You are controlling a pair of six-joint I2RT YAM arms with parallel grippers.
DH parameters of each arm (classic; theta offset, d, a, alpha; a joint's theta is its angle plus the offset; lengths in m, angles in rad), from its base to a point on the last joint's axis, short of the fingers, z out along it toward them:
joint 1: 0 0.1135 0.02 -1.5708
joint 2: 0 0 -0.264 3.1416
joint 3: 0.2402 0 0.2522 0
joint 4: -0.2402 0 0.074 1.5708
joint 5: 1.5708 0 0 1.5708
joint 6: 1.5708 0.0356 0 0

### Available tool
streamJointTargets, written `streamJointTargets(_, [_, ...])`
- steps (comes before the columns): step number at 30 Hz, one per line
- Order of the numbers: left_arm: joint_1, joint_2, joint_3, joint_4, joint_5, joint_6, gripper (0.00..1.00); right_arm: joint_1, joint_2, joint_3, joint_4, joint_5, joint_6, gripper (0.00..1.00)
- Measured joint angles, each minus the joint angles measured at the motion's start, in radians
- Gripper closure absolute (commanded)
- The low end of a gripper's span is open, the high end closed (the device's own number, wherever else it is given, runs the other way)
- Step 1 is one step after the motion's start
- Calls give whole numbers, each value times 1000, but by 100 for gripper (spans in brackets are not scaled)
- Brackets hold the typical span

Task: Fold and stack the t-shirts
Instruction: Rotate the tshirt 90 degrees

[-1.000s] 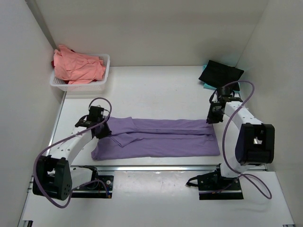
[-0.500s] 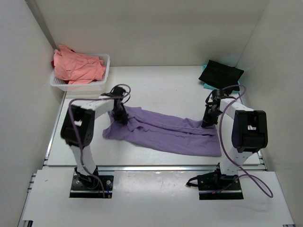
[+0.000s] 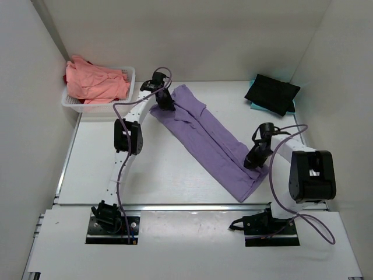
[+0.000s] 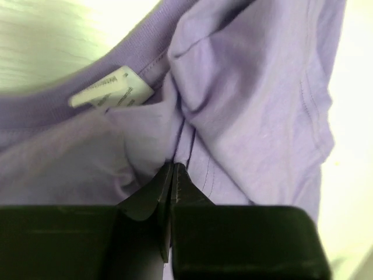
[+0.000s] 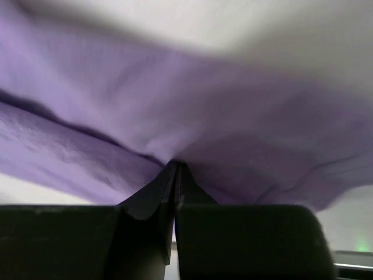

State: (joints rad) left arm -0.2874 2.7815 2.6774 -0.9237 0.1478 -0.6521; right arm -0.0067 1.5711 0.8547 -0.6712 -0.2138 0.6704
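While shut tight on the purple shirt [image 3: 210, 140], left tool [image 4: 173, 172] at collar, right tool [image 5: 176, 166] near hem, hold it slantwise across the table [image 3: 169, 169]. Looks soft, light, floppy; best gripped by edges.

Overhead view bright, evenly lit; lavender t-shirt [image 5: 192, 99] blurred at right wrist; glare whitens left-wrist corners

Robotics lab test cell, plainly: bare white walls [image 3: 204, 41] boxing in a white table [image 3: 175, 157], left arm [image 3: 126, 137] and right arm [image 3: 312, 175] bolted to black base plates [image 3: 111, 227] at the near edge, purple cables [image 3: 274, 181] looping loose beside them.
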Motion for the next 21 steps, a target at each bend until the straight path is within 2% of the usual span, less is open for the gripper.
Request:
streamJointTargets(4, [23, -61, -147, 105, 77, -37, 92, 128, -40, -66, 50, -27, 138, 100])
streamJointTargets(8, [31, 5, -67, 174, 135, -92, 96, 263, -81, -145, 149, -77, 254, 100])
streamJointTargets(12, [46, 35, -83, 320, 202, -169, 100, 331, -92, -210, 244, -171, 329, 99])
streamJointTargets(15, [58, 68, -71, 409, 235, -223, 100, 394, -42, -167, 253, -185, 312, 100])
streamJointTargets(21, [94, 100, -80, 575, 252, -312, 100, 576, 131, 50, 200, -154, 182, 100])
